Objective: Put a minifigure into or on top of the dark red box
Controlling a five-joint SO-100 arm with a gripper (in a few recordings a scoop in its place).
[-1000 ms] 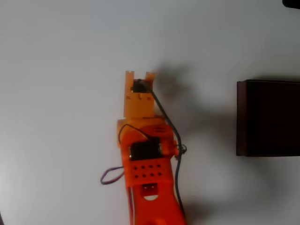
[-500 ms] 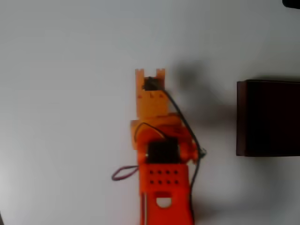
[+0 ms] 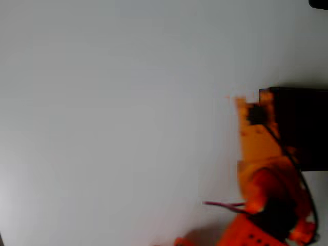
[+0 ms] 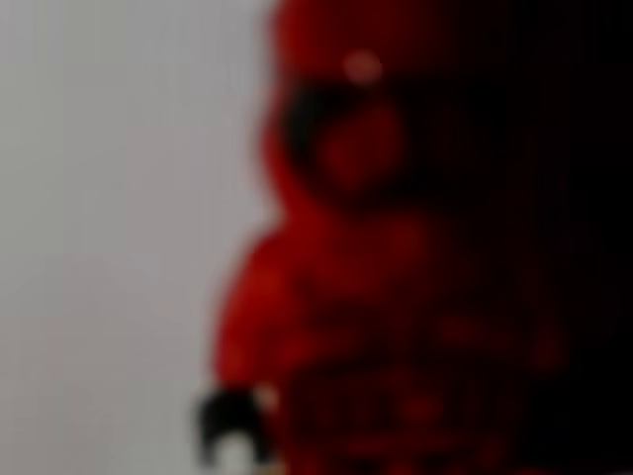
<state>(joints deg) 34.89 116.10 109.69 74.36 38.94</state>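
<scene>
Hand: the orange hand sits at the left wall of the dark red box in the overhead view, its tip overlapping that wall's upper corner (the picture is smeared by motion, so the exact overlap is hard to judge).
Hand state: cannot tell whether the fingers are apart or together; the overhead view blurs the tip, and the wrist view shows no fingers clearly.
Minifigure: the minifigure looms very close and out of focus in the wrist view, red body upright, darker head toward 12 o'clock, a small black hand at its lower left; judged to be carried at the hand's tip, though no grip is visible.
Box from hand: the box interior lies toward 3 o'clock from the tip, in the overhead view.
Box long axis: cannot tell, since the box runs off the right edge.
Bench: white bench lies to the 9 o'clock side.
Coming move (a judgement): carry the tip further toward 3 o'clock, past the wall and over the dark interior, before letting go.
Risk: released here, the figure may strike the rim and drop outside.
</scene>
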